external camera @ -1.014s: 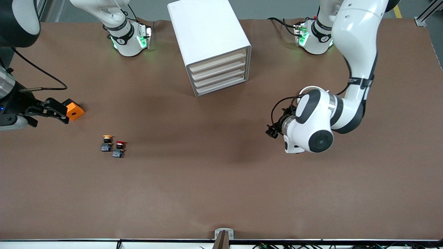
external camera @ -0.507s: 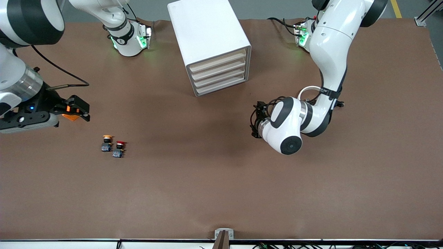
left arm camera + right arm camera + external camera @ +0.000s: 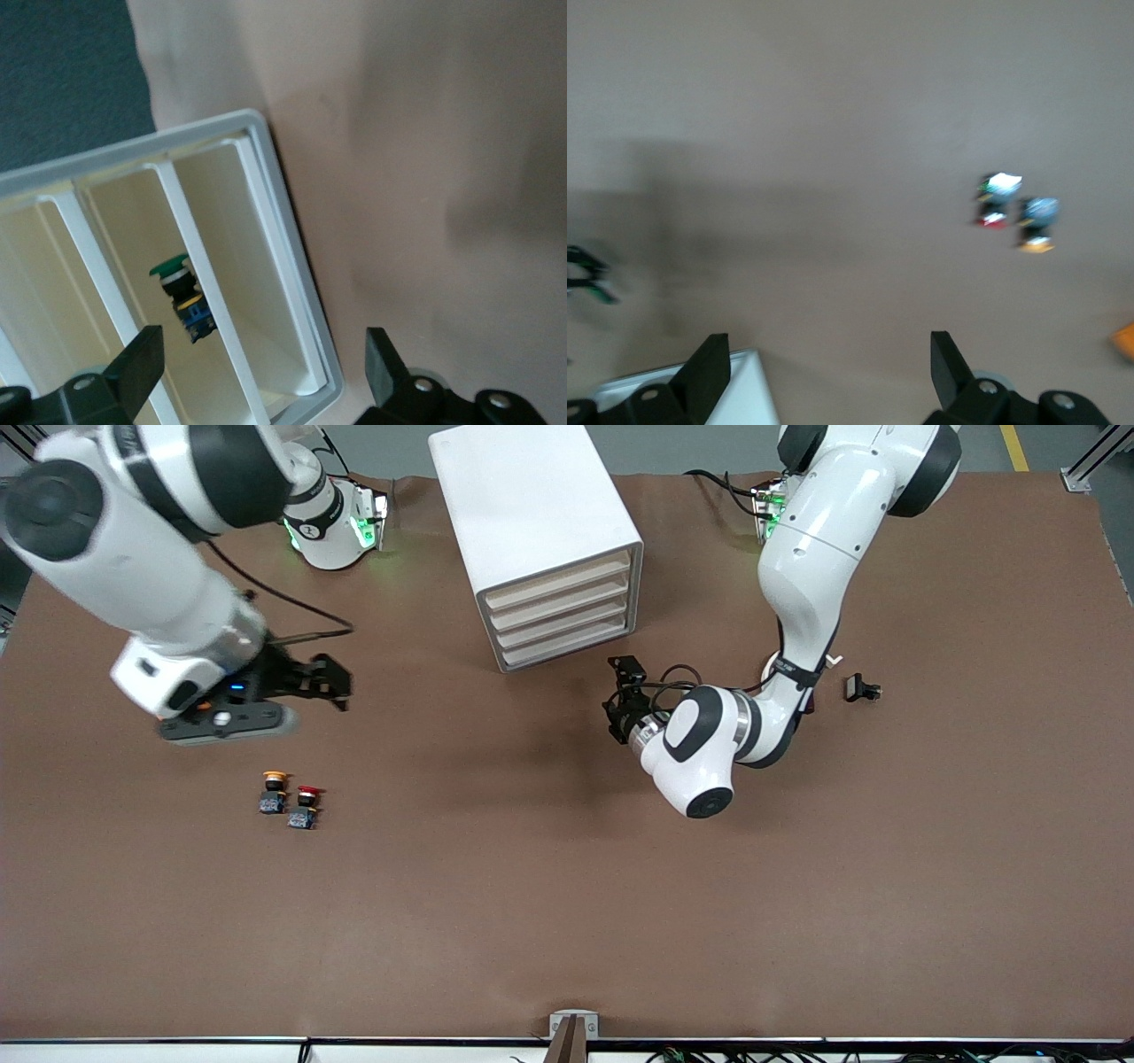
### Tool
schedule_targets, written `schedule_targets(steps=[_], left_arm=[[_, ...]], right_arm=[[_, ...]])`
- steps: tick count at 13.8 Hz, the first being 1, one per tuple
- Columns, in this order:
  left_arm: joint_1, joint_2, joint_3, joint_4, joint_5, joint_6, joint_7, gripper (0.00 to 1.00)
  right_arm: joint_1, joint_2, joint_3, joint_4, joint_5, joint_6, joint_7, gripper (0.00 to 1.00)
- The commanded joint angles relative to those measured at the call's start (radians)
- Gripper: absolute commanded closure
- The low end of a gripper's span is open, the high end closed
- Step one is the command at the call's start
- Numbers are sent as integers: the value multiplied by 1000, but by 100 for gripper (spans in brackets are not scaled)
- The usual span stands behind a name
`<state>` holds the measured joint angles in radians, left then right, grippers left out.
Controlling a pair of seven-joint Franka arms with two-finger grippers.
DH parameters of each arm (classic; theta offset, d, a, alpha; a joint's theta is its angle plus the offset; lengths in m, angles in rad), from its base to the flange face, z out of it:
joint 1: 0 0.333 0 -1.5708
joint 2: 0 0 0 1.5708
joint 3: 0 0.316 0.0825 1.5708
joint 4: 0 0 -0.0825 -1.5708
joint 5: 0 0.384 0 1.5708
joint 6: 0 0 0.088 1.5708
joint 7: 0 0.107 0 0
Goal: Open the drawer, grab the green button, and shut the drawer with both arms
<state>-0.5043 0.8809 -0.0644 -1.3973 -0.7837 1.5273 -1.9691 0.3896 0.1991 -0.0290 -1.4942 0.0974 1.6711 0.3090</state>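
Note:
The white cabinet (image 3: pixel 532 505) stands at the table's middle near the bases, its four beige-edged drawers (image 3: pixel 567 615) all flush. In the left wrist view the cabinet front (image 3: pixel 292 292) shows slots, and the green-capped button (image 3: pixel 182 288) sits inside one. My left gripper (image 3: pixel 617 695) is open and empty, low in front of the drawers; its fingers (image 3: pixel 385 367) frame the cabinet front, and the gripper (image 3: pixel 259 372) is apart from it. My right gripper (image 3: pixel 337 684) is open and empty over bare table toward the right arm's end; it shows open in its wrist view (image 3: pixel 828 372).
An orange-capped button (image 3: pixel 275 790) and a red-capped button (image 3: pixel 306 806) stand together, nearer the front camera than the right gripper; both show blurred in the right wrist view (image 3: pixel 1014 212). A small black part (image 3: pixel 861 688) lies toward the left arm's end. An orange block (image 3: pixel 1125 341) shows at that view's edge.
Both arms swung in toward the cabinet. The right gripper left the orange block at the table's end. The left gripper closed in on the drawer fronts, uncovering the small black part.

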Motion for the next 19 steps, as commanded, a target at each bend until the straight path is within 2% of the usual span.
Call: schedule_targets(steps=[1,2,3,4,5,6,8,10,14,15,16,18,19], left_arm=[[-71,13,11,9,-52,-9,-57,0],[-72,21,11,0,-74,-9,-59,0],[-79,21,11,-17,-113,-9,-57,6],[-95,13,11,-35,-132,-9,-59,7],[-97,13,11,-42,-137,-9,-60,7],[-109,12,11,-51,-141,-7,-62,12],[-118,10,11,-72,-149,-7,-60,15],[-141,10,11,-92,-158,-3,-66,29],[-164,10,11,-131,-166,-3,-108,33],[-165,10,11,-132,-167,-3,-108,41],[-166,12,12,-132,-167,-3,-111,62],[-166,12,12,-131,-167,-3,-126,85],[-166,13,12,-129,-167,2,-126,93]], right_arm=[[49,19,-9,11,97,1,207,0],[87,22,-9,14,100,4,279,0],[127,32,-9,15,99,12,320,0],[170,39,-11,20,96,27,362,0],[195,39,-11,23,96,45,399,0],[202,42,-9,31,97,50,429,0],[236,51,-11,32,93,68,435,0],[242,57,-11,32,94,84,436,0],[227,86,-12,31,96,118,515,0],[233,91,-12,31,96,118,541,0],[236,97,-12,31,96,116,597,0],[242,105,-12,31,97,118,709,0],[245,114,-11,31,99,118,757,0]])
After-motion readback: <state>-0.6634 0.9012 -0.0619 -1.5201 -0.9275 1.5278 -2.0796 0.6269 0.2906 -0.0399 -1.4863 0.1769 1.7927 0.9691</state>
